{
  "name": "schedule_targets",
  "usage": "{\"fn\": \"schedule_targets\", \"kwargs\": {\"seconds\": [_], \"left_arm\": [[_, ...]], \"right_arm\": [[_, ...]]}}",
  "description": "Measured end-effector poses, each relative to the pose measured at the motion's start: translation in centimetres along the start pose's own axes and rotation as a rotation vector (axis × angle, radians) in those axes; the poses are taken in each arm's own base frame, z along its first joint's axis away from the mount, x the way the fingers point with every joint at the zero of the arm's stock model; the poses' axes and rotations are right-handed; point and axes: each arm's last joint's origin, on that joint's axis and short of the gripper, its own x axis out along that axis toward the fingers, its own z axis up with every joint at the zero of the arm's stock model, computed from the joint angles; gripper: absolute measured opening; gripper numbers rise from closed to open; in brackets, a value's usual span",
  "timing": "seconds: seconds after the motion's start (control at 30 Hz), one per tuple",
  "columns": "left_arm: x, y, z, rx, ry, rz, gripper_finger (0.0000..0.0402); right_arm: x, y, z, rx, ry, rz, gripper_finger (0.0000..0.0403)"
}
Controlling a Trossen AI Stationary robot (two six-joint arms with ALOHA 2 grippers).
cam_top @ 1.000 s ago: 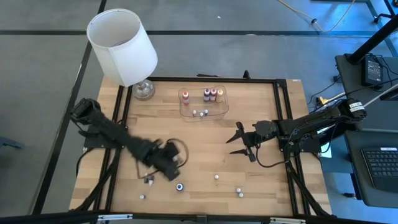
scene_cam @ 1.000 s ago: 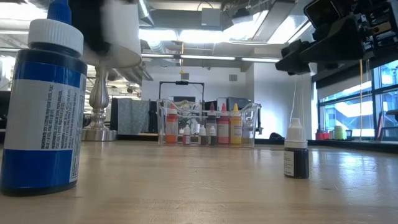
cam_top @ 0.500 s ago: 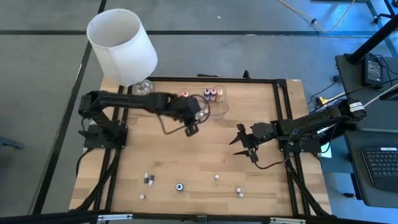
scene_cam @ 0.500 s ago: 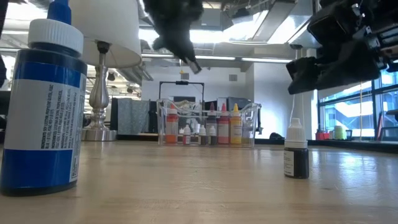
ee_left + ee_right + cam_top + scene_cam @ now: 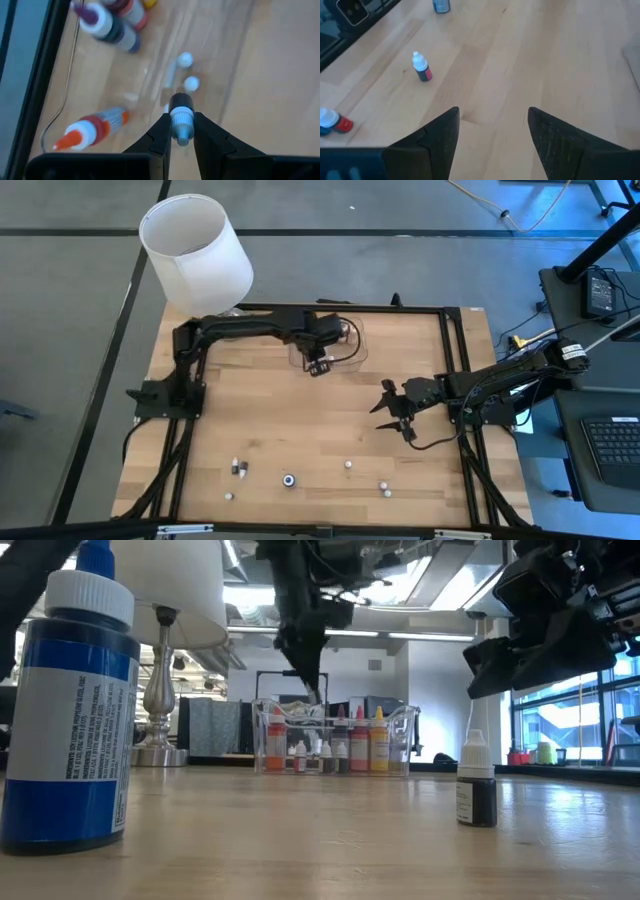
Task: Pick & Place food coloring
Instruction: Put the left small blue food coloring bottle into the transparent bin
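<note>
The left tool [image 5: 181, 131] pinches a tiny bottle [image 5: 181, 118] right over the tray [image 5: 352, 355], ready to drop it in. The right tool [image 5: 392, 412] waits over the counter [image 5: 300, 430], fingers spread, holding nothing.

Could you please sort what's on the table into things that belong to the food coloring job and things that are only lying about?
Job: small bottle in the left gripper; loose bottles; tray with sorted bottles.
Lying about: lamp; idle right gripper.

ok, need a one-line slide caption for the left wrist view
Left end effector shut on a tiny white-capped bottle above the shallow clear plastic tray of coloured food coloring bottles.
</note>
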Motion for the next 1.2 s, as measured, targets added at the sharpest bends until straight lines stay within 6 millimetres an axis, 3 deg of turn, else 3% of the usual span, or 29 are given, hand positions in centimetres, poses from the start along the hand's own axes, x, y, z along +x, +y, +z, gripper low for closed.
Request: {"fn": "schedule_targets", "kwargs": {"seconds": [0.2,0.37,0.53,0.87,1.2], "left_arm": [[2.0,1.2,-0.1,-0.037,0.097,0.016,0.0057],[2.1,1.5,-0.8,-0.11,0.176,0.032,0.0058],[2.1,1.5,-1.0,-0.148,0.199,0.035,0.0058],[5.4,1.0,-0.9,-0.147,0.271,-0.007,0.0058],[6.8,0.8,-1.0,-0.168,0.307,0.003,0.0064]], "right_arm": [[0.0,0.0,0.0,0.005,0.004,0.0,0.0237],[0.0,0.0,0.0,0.003,0.004,0.0,0.0237],[0.0,0.0,0.0,0.002,0.004,0.0,0.0237],[0.0,0.0,0.0,-0.001,0.005,-0.001,0.0237],[0.0,0.0,-0.1,-0.001,0.008,0.0,0.0237]]}}
